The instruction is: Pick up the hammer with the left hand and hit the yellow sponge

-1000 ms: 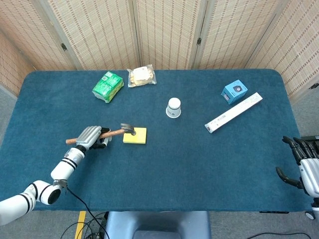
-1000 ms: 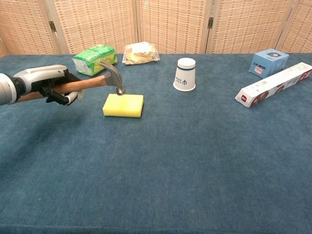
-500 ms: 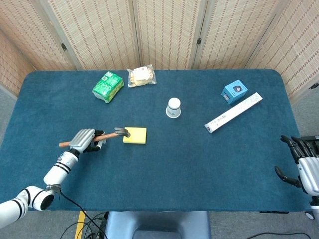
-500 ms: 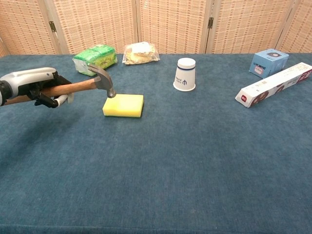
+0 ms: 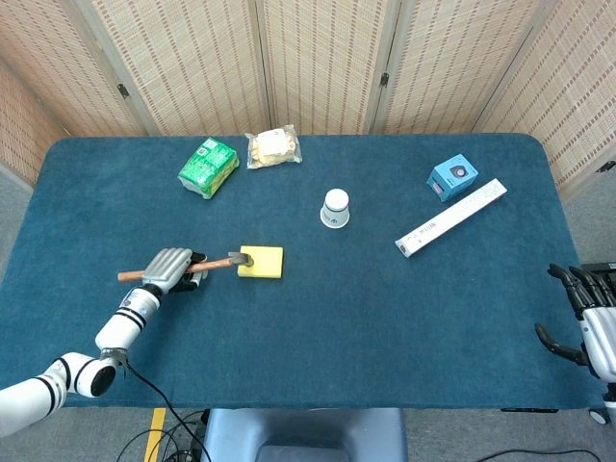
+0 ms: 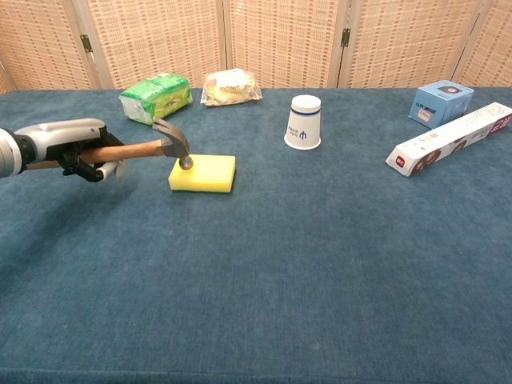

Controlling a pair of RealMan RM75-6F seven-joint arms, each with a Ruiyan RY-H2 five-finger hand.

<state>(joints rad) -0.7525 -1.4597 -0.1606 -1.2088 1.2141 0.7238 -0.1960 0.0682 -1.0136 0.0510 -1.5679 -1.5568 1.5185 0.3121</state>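
Note:
My left hand [image 5: 169, 269] [image 6: 74, 149] grips the wooden handle of the hammer [image 5: 214, 263] [image 6: 144, 147], left of the yellow sponge [image 5: 265, 262] [image 6: 206, 173]. The hammer's metal head [image 6: 178, 142] rests its face on the sponge's left end. The sponge lies flat on the blue table [image 5: 346, 308]. My right hand [image 5: 589, 318] hangs at the table's right edge, fingers apart and holding nothing; the chest view does not show it.
A white paper cup [image 5: 335, 208] [image 6: 305, 122] stands upside down right of the sponge. A green packet [image 5: 208, 166] [image 6: 156, 97] and a bagged snack [image 5: 272, 147] [image 6: 230, 86] lie at the back. A blue box [image 5: 452, 177] [image 6: 442, 102] and a long white carton [image 5: 451, 217] [image 6: 450, 138] sit at the right.
The hammer head was over the sponge's left end, pulled back left, and has now dropped onto the sponge. The right hand has hardly moved.

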